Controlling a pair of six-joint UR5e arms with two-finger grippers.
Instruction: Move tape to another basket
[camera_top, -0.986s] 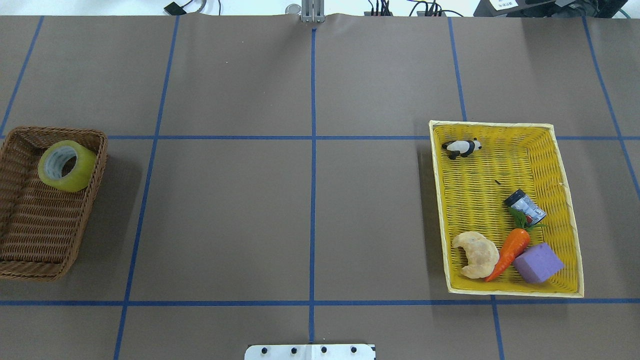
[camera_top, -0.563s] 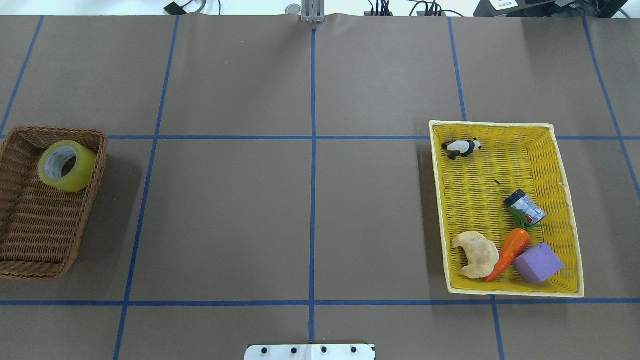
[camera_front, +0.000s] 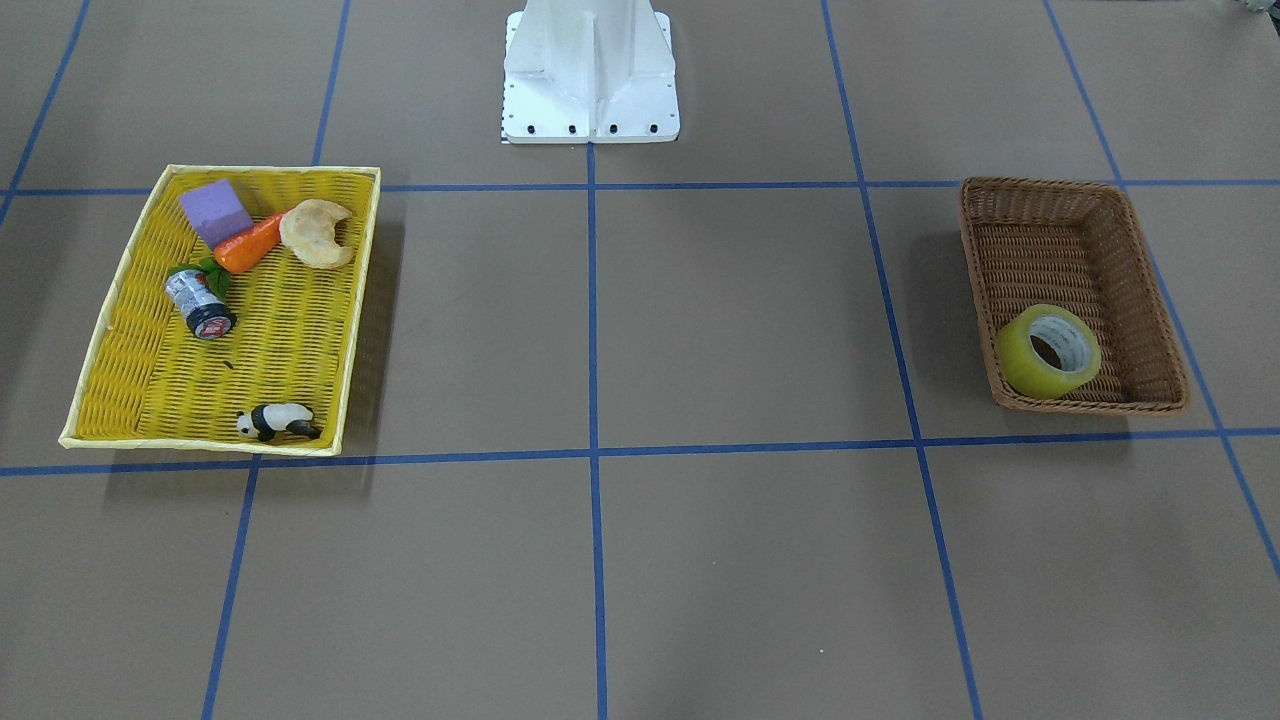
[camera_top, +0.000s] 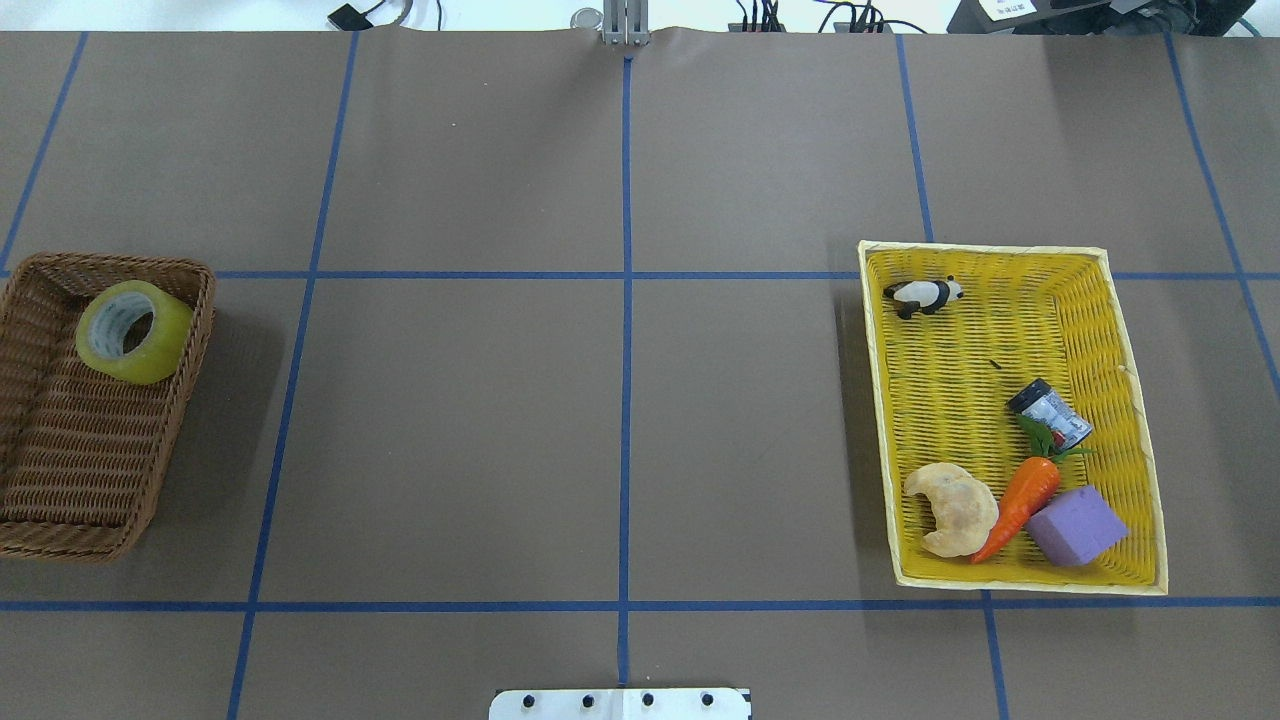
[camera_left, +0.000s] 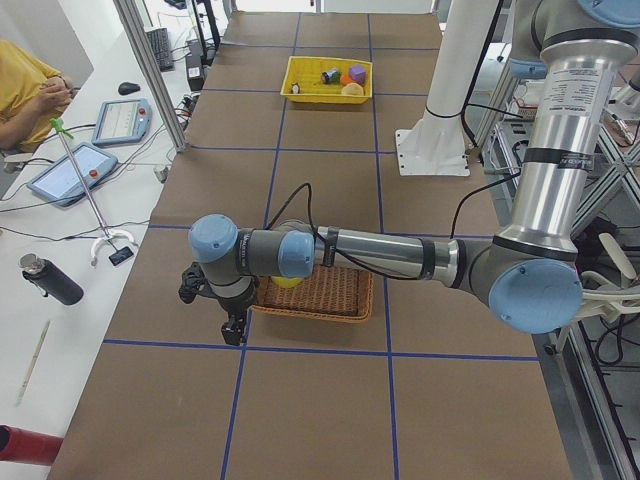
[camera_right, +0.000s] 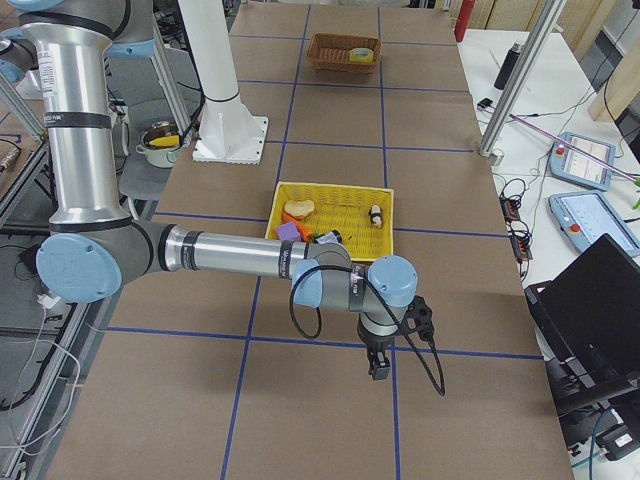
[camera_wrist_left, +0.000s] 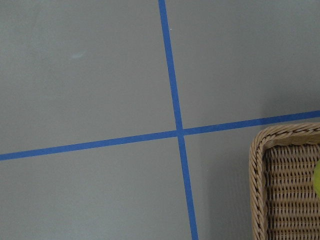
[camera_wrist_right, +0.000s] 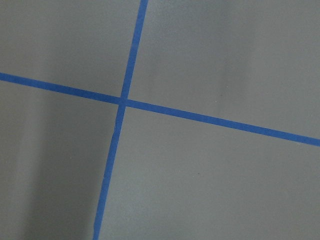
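Nothing has moved on the table since one second ago: in the overhead view both baskets and their contents lie at the same places. The left gripper (camera_left: 233, 328) hangs well above the table, just beside a corner of the basket (camera_top: 80, 450). It shows only in the side view, so I cannot tell if its fingers are apart or together. The right gripper (camera_right: 378, 362) hangs over bare table near the yellow basket (camera_top: 1000, 330), and I cannot tell its state either. The tape (camera_top: 160, 342) is inside the brown basket, at the end far from the robot, standing tilted against the wall. So I judge that the task looks finished.

The danger is on the left side. If this arm comes down low and then goes sideways, it may hit the wicker wall and push the light basket. Then the leaning roll may fall flat or roll along the basket floor. The right arm has little to hit.
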